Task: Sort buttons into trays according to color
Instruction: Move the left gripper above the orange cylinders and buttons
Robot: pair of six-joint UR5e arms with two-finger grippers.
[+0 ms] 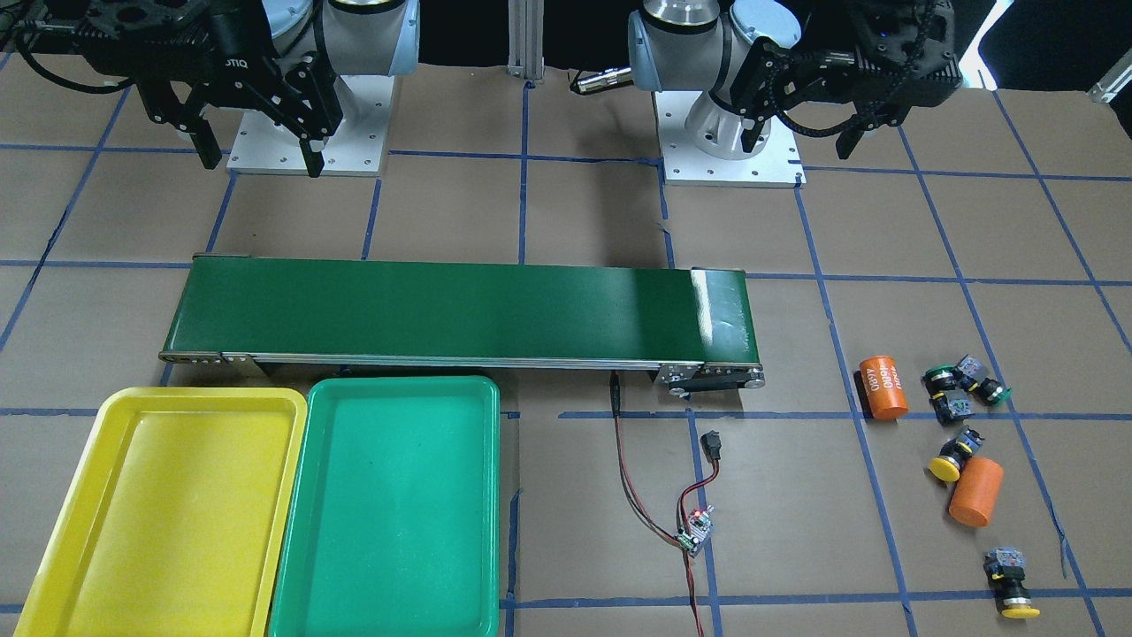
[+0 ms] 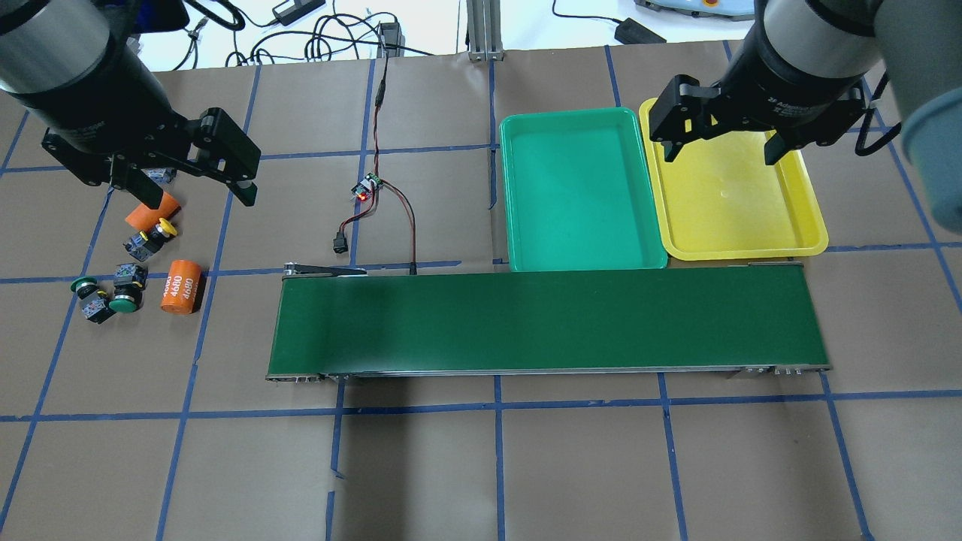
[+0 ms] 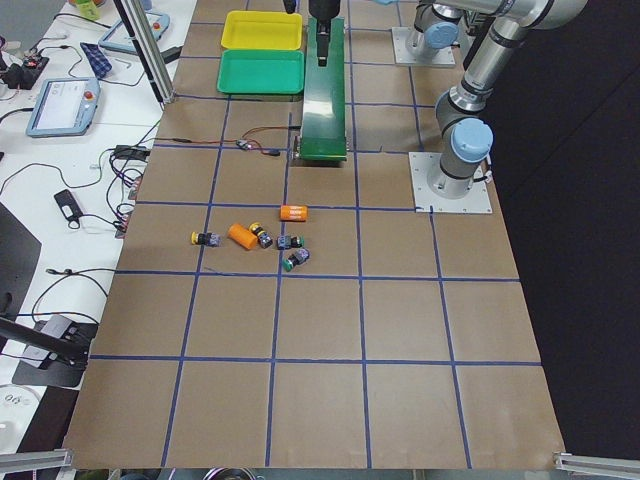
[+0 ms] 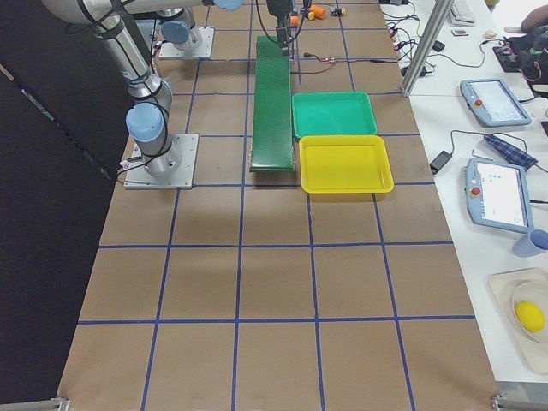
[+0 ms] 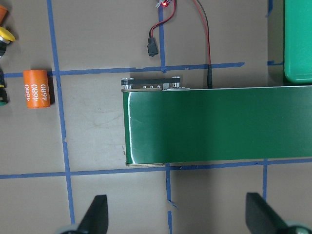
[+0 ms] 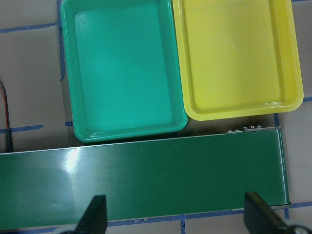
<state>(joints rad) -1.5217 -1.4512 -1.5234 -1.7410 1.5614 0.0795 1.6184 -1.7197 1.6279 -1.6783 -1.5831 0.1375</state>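
Note:
Two green buttons [image 1: 939, 380] [image 1: 989, 387] lie together on the table, also in the overhead view [image 2: 122, 300] [image 2: 86, 289]. One yellow button [image 1: 948, 462] lies beside an orange cylinder. The other yellow button [image 1: 1015, 591] lies apart and is mostly hidden under my left gripper in the overhead view. The yellow tray [image 1: 177, 513] and the green tray [image 1: 389, 513] stand side by side, both empty. My left gripper [image 2: 199, 195] is open, high above one end of the conveyor belt. My right gripper [image 2: 721, 154] is open, high above the conveyor belt.
A long dark-green conveyor belt [image 2: 549, 319] runs alongside the trays. Two orange cylinders [image 1: 884, 387] [image 1: 975, 491] lie among the buttons. A small circuit board with red and black wires [image 1: 694, 531] lies near the belt's end.

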